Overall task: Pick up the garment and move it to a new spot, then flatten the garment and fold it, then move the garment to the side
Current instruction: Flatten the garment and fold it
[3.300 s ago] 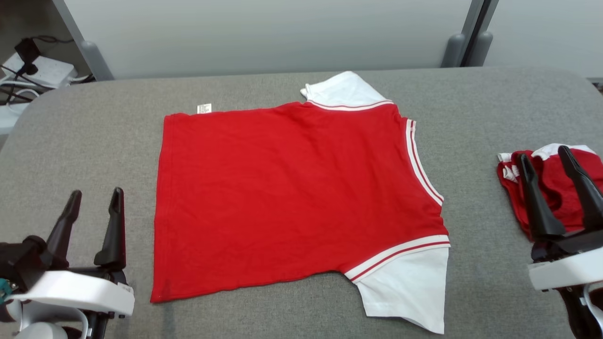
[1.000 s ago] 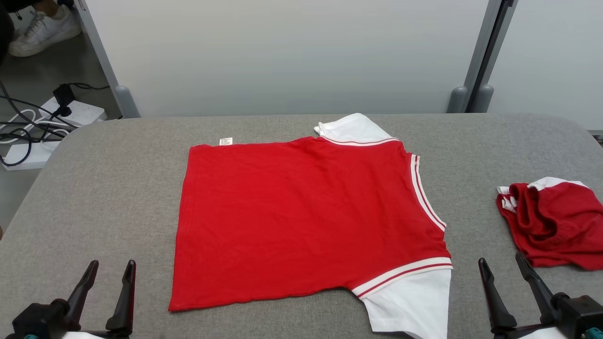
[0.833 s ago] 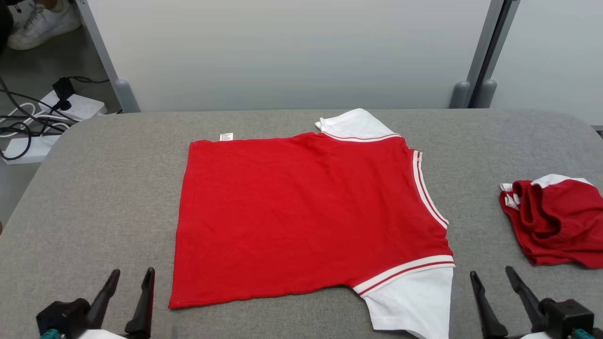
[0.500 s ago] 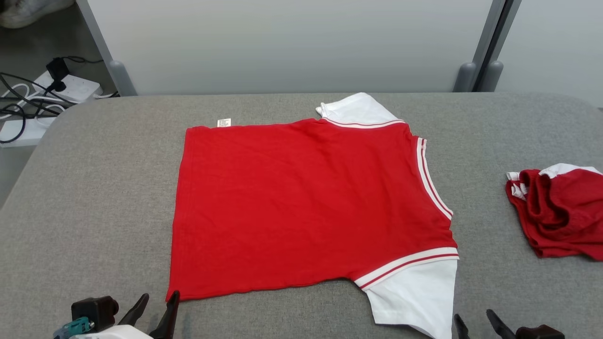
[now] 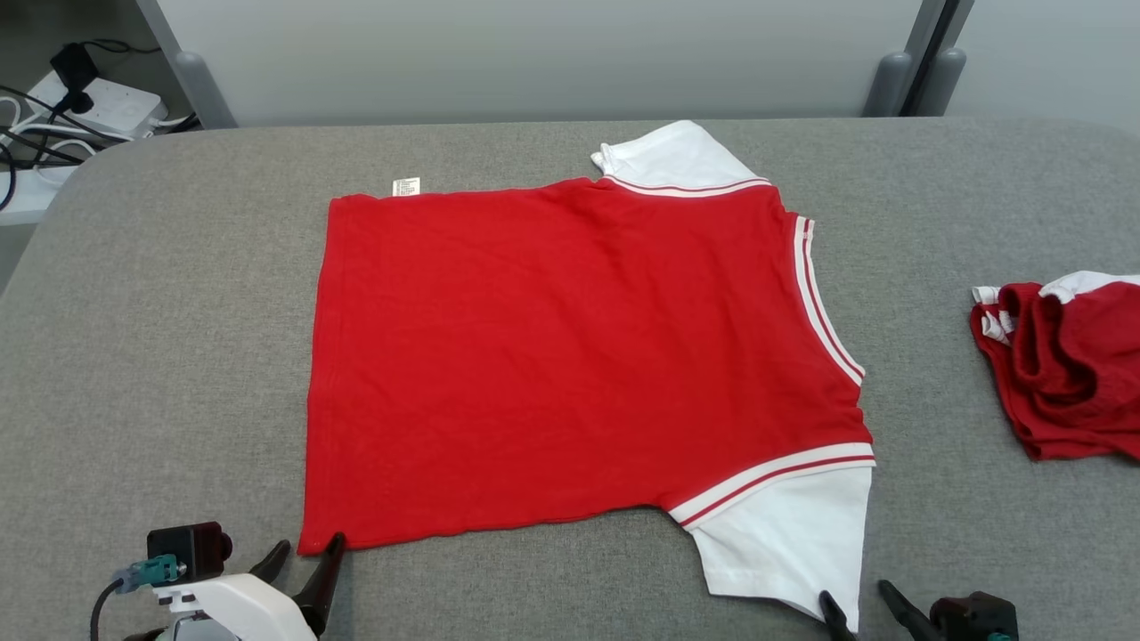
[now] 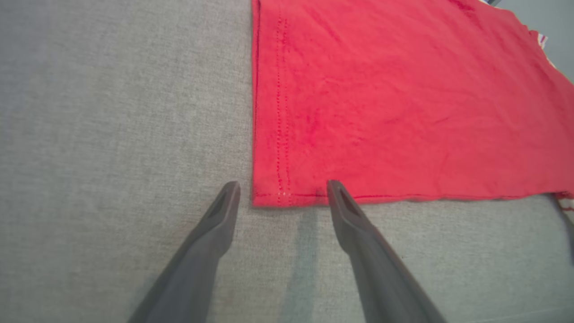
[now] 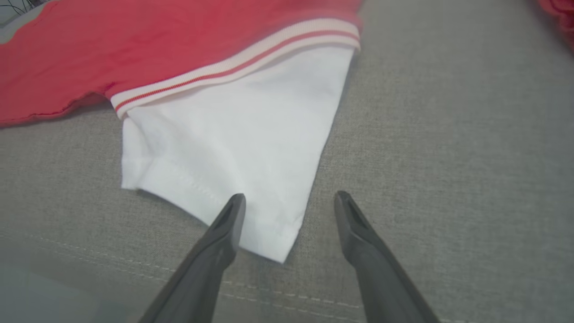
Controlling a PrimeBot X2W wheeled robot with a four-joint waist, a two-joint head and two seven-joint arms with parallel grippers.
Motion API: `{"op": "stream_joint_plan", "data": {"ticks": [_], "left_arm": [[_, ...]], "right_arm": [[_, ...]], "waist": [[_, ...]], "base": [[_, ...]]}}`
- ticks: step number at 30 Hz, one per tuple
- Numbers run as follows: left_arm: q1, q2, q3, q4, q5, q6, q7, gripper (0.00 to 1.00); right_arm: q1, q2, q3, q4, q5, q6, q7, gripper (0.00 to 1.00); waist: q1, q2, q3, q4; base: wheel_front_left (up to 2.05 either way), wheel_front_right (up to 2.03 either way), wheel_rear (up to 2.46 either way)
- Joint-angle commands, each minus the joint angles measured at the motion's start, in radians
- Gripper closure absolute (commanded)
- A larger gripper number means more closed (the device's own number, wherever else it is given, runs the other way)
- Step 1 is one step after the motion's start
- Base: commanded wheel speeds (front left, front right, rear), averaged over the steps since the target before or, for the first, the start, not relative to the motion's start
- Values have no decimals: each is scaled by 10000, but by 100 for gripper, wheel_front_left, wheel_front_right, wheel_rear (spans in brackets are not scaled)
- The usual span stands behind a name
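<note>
The garment [image 5: 552, 356] is a red T-shirt with white sleeves and striped trim, spread flat on the grey table, collar to the right. My left gripper [image 5: 305, 554] is open at the shirt's near left hem corner [image 6: 276, 195], one finger on each side of it. At the tip of the near white sleeve [image 7: 251, 148] my right gripper [image 5: 855, 604] is open too, its fingers straddling that sleeve's corner. Nothing is held.
A second red and white garment [image 5: 1064, 365] lies crumpled at the table's right side. The grey padded table [image 5: 160, 312] has bare cloth all round the shirt. Cables and a power strip [image 5: 98, 107] lie on the floor at the far left.
The head camera has tipped downward, shifting the picture. Both grippers have come in toward the shirt: left to the near hem corner, right to the near sleeve tip. The shirt lies unmoved.
</note>
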Motion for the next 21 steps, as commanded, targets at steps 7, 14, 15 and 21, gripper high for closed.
{"op": "stream_joint_plan", "data": {"ticks": [7,14,15,21], "left_arm": [[-951,22,293,636,-353,-321,16,0],[-1351,-242,207,1230,-717,-651,-95,100],[-1380,-276,209,1312,-799,-686,-99,100],[-1204,-282,165,1448,-1079,-804,-224,100]], "right_arm": [[-692,-152,453,252,182,14,81,0],[-1050,-171,750,776,397,14,691,67],[-1084,-170,787,825,426,14,791,100],[-651,-204,528,594,798,14,1131,100]], "waist": [[0,-1,218,89],[0,-1,361,152],[0,-1,376,146],[0,-1,375,184]], "base": [[0,0,0],[0,0,0],[0,0,0],[0,0,0]]}}
